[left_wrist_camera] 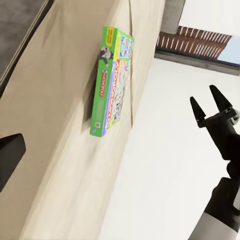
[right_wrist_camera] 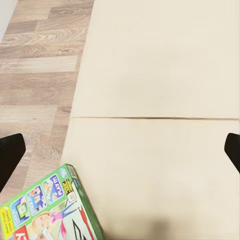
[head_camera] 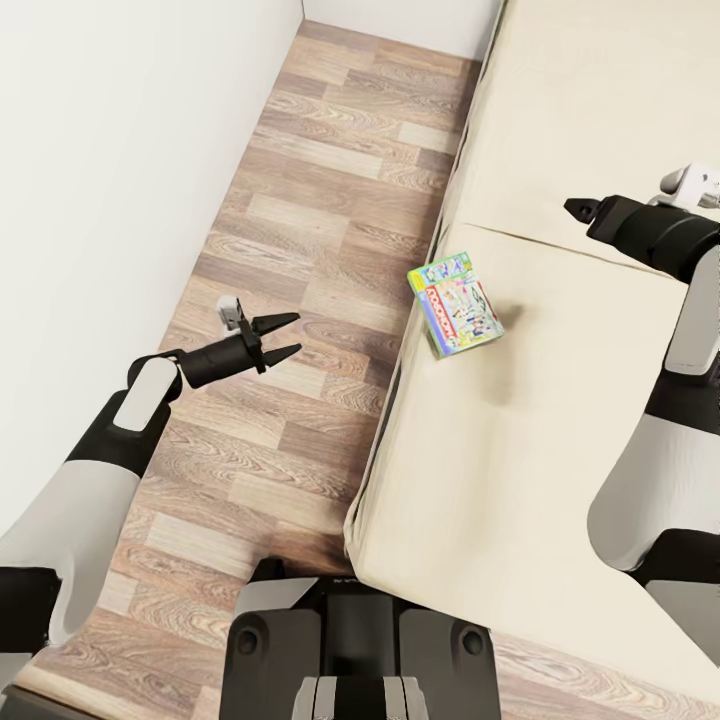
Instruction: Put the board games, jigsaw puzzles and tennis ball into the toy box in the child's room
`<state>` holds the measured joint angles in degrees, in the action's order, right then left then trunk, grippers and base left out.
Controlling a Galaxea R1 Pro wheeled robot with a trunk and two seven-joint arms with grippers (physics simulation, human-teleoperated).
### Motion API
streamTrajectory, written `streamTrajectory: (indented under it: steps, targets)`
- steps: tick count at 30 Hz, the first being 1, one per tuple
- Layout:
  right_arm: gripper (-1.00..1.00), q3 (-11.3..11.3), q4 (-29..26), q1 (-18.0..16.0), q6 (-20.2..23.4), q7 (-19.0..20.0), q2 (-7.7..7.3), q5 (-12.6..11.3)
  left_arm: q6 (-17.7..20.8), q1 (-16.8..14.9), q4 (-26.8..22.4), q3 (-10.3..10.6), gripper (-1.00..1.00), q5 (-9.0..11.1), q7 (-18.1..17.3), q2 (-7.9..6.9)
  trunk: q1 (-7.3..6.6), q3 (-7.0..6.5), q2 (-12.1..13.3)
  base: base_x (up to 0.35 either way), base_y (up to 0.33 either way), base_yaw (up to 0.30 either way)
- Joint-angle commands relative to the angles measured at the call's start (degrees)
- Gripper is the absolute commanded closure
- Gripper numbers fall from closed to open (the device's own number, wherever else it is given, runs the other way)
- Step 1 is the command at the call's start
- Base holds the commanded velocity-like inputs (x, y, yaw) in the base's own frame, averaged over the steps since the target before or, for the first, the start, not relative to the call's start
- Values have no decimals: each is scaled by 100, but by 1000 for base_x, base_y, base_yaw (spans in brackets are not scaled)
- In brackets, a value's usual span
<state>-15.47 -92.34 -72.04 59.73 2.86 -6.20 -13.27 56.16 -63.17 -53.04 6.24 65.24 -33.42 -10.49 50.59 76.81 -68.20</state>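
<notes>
One board game (head_camera: 457,303), a green box with a colourful lid, lies flat on the beige bed (head_camera: 560,420) close to its left edge. It also appears as the board game (left_wrist_camera: 111,82) in the left wrist view and the board game (right_wrist_camera: 50,210) in the right wrist view. My left gripper (head_camera: 285,337) is open over the wood floor, left of the bed and apart from the box. Over the mattress, right of and beyond the box, my right gripper (head_camera: 575,208) is open and empty; the right gripper (left_wrist_camera: 211,102) shows its spread fingers.
A white wall (head_camera: 100,150) runs along the left, leaving a narrow strip of wood-plank floor (head_camera: 320,200) between it and the bed. A seam crosses the mattress (right_wrist_camera: 160,118) beyond the box. My dark base (head_camera: 360,650) stands at the bed's near corner.
</notes>
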Motion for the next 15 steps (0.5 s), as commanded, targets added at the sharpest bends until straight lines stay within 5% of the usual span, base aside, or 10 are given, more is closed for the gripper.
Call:
streamTrajectory:
  steps: [1,15]
  targets:
    - [-100,-7,-3,-4,27,30,0,13,9,-5,5,10,-100,-7,-28,-4,23,21,-44,0,0,0]
    - [-100,-8,-3,-4,27,30,20,9,-66,-70,118,12,-100,-13,-8,39,67,57,-124,0,0,0]
